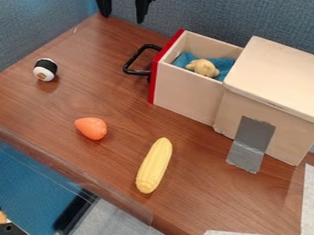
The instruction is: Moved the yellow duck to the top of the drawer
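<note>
Now we see the gripper (124, 10) at the far edge, left of the middle, its fingers spread apart. Our yellow duck (203, 68) lies inside the pulled-out drawer (187, 96) on the right, on a blue cloth (183, 59). On the desk (110, 101) we have a sushi roll (45, 69) at far left, an orange toy (92, 128) nearer us, and a corn cob (154, 165) to its right, slightly nearer still.
</note>
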`<state>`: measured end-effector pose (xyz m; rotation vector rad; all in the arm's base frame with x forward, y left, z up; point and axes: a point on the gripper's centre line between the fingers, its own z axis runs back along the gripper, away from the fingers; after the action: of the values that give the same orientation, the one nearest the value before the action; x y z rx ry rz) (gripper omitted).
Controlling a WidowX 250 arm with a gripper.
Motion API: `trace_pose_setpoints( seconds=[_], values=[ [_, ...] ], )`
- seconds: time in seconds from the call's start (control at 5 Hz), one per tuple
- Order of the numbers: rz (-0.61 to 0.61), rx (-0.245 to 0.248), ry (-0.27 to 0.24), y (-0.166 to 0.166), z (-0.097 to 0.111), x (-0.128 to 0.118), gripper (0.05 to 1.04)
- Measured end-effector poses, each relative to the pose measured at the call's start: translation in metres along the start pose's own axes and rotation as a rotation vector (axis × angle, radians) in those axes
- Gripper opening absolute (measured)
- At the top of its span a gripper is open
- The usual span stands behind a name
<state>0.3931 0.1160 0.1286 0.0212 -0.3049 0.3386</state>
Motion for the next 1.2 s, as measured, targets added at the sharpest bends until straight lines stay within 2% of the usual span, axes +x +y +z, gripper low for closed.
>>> trace_pose_setpoints(
  seconds=[0.2, 0.4, 0.6, 0.8, 1.0, 1.2],
  values=[
    [0.006, -0.001, 0.045, -0.001, -0.016, -0.007, 0.999],
    [-0.046, -0.037, 0.044, -0.037, -0.019, -0.01, 0.999],
    [-0.109, -0.098, 0.022, -0.085, -0.012, -0.008, 0.999],
    [-0.113, -0.098, 0.038, -0.101, -0.022, -0.01, 0.999],
    [-0.148, -0.098, 0.014, -0.125, -0.024, -0.015, 0.999],
    [-0.162, -0.091, 0.028, -0.137, -0.036, -0.023, 0.999]
  ],
)
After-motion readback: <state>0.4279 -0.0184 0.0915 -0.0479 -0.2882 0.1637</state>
